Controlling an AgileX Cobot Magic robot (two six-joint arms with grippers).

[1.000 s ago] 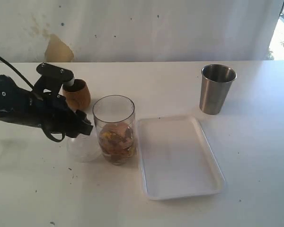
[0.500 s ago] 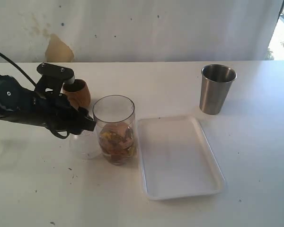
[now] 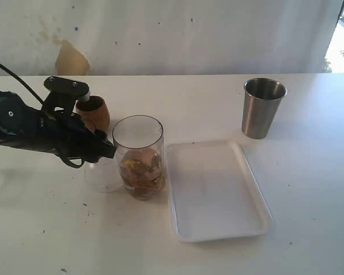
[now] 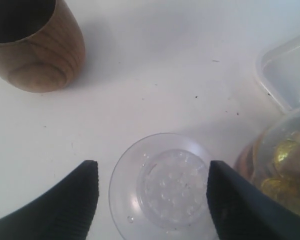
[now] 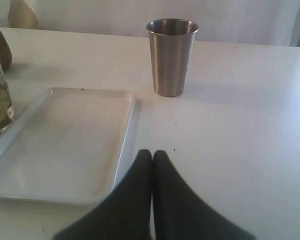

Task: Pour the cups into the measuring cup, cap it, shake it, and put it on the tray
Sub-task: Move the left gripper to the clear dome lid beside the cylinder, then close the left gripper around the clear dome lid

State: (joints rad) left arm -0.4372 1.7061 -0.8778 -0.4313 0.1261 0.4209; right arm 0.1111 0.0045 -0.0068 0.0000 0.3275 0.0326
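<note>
Left wrist view: the left gripper (image 4: 153, 172) stood open, its two black fingers (image 4: 75, 205) faced with fine ribbing and set either side of the cap (image 4: 162, 192). One finger showed a sliver of table between it and the rim. The other sat right at the rim's edge, and contact there was too close to call. The cap was clear plastic and round, a smaller ring inside the wide one, speckled with tiny beads or bubbles. It lay on the white table (image 4: 155, 75), just beside the measuring cup (image 4: 280, 170).

That measuring cup was a tall, clear, straight-sided cylinder, upright with its mouth uncovered. It held a low heap of brown and yellowish pieces, and the upper part was bare. In the exterior view it stood between the cap and the tray (image 3: 218, 195), close to the tray's rim.

The wooden cup (image 4: 37, 50) was round-bellied with visible grain and a dark inside, and it stood apart from the cap. The tray was flat, white and round-cornered with a low rim.

In the right wrist view the right gripper (image 5: 152, 154) had its dark fingers pressed together on nothing, near the tray's edge. The steel tumbler (image 5: 172, 56), brushed and tapered, stood upright on the table, apart from the tray.
</note>
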